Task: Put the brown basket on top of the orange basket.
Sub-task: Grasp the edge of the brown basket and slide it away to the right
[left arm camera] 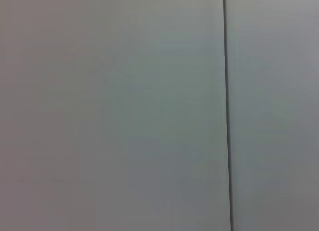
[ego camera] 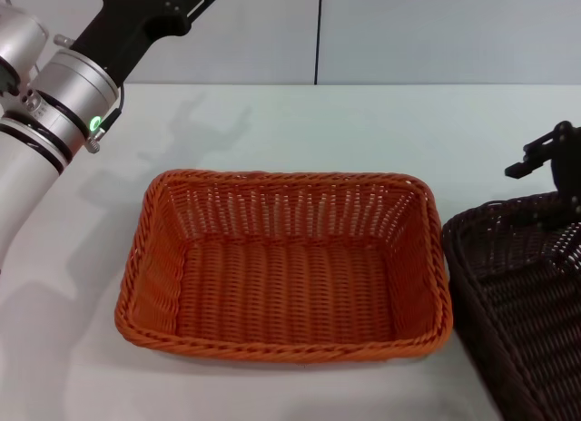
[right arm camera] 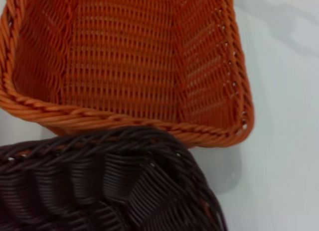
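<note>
The orange basket (ego camera: 286, 262) stands empty on the white table in the middle of the head view; it also shows in the right wrist view (right arm camera: 129, 61). The brown basket (ego camera: 522, 294) sits just to its right, partly cut off by the picture's edge, its rim close beside the orange rim; the right wrist view shows it too (right arm camera: 99, 186). My right gripper (ego camera: 549, 162) is at the brown basket's far rim. My left arm is raised at the top left, with its black gripper body (ego camera: 168, 5) up by the picture's edge.
The white table (ego camera: 300, 122) stretches behind the baskets to a grey wall with a dark vertical seam (ego camera: 319, 31). The left wrist view shows only that wall and seam (left arm camera: 227, 111).
</note>
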